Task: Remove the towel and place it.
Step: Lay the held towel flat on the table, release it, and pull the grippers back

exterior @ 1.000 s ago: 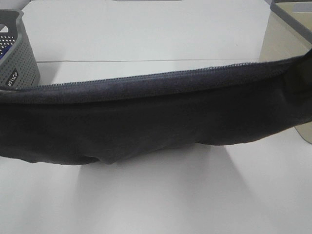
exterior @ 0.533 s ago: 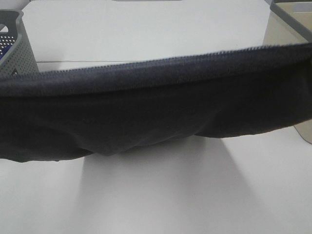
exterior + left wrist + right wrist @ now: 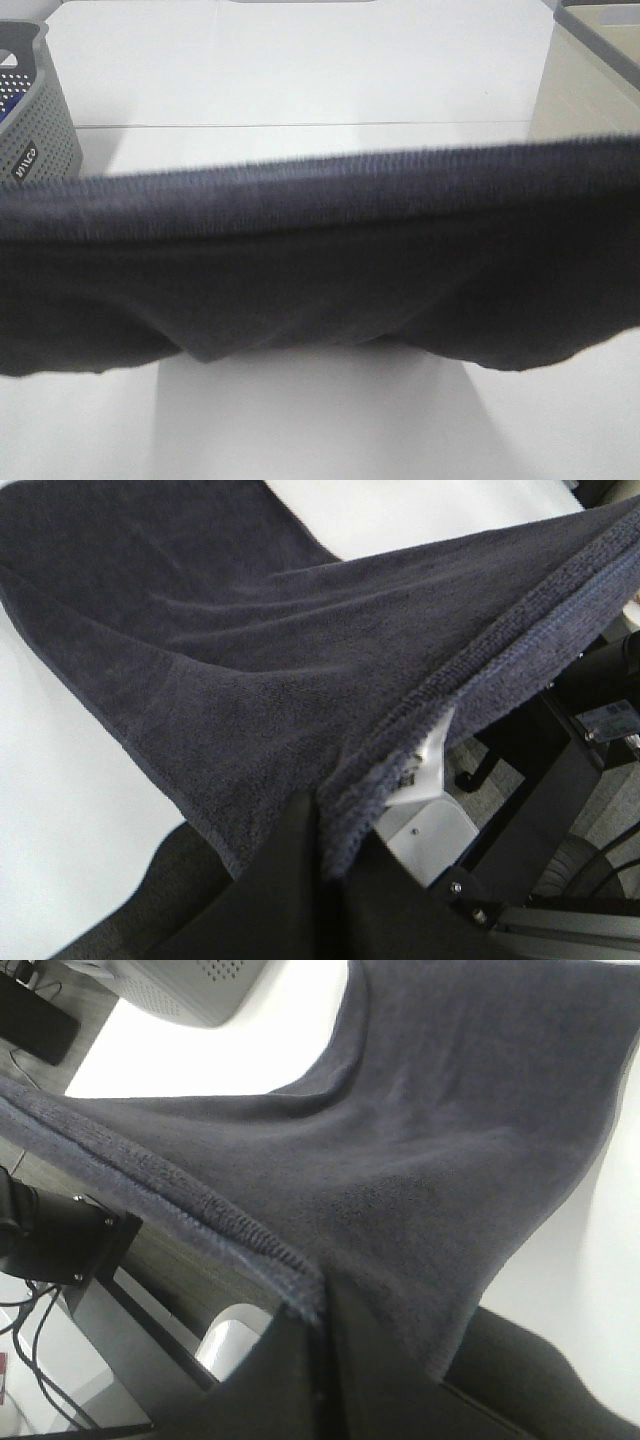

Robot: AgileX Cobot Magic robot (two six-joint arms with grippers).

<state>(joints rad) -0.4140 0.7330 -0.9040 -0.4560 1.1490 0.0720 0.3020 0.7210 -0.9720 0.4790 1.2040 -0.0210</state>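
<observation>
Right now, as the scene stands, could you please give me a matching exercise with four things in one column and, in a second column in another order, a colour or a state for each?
Column one:
1. towel
2. basket
3. table
4. left end effector

Column two:
A. white, flat surface
B. grey, with small holes, at the far left
C. shut on a hemmed edge of cloth
D. dark, held up and stretched from side to side

Right pairs: 1-D, 2-B, 3-A, 4-C.
</observation>
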